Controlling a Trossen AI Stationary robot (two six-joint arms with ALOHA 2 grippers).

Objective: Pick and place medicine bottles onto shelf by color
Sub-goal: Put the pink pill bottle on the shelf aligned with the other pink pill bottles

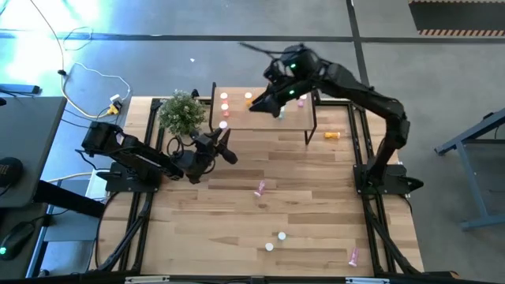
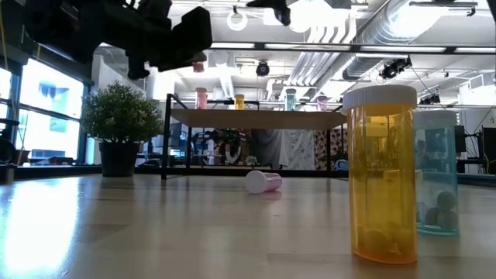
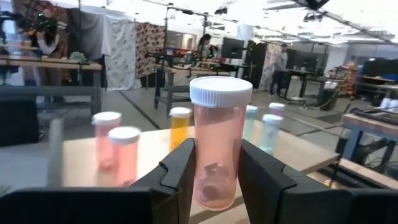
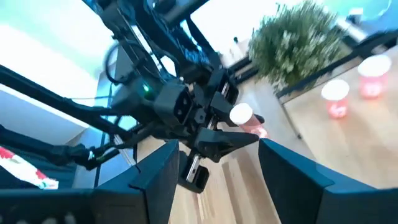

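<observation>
The pink medicine bottle (image 3: 214,149) with a white cap stands upright, clamped between the fingers of the left pincer (image 3: 216,180); no label or writing can be read on it. In the high view this pincer (image 1: 223,144) sits left of centre, just below the shelf (image 1: 300,118), which lies in the upper middle of the bench (image 1: 237,229).

On the shelf stand pink bottles (image 1: 224,102), an orange bottle (image 3: 180,126) and pale green bottles (image 3: 271,130), all upright.

The right pincer (image 1: 278,109) hangs over the shelf with its fingers apart, holding nothing.

An orange bottle (image 1: 332,135) lies on the bench right of the shelf; a pink bottle (image 1: 260,188) lies on its side at centre. More bottles stand or lie near the lower edge, among them a tall orange one (image 2: 381,174) close to the low camera. A potted plant (image 1: 182,112) stands left of the shelf, close by the left arm.
</observation>
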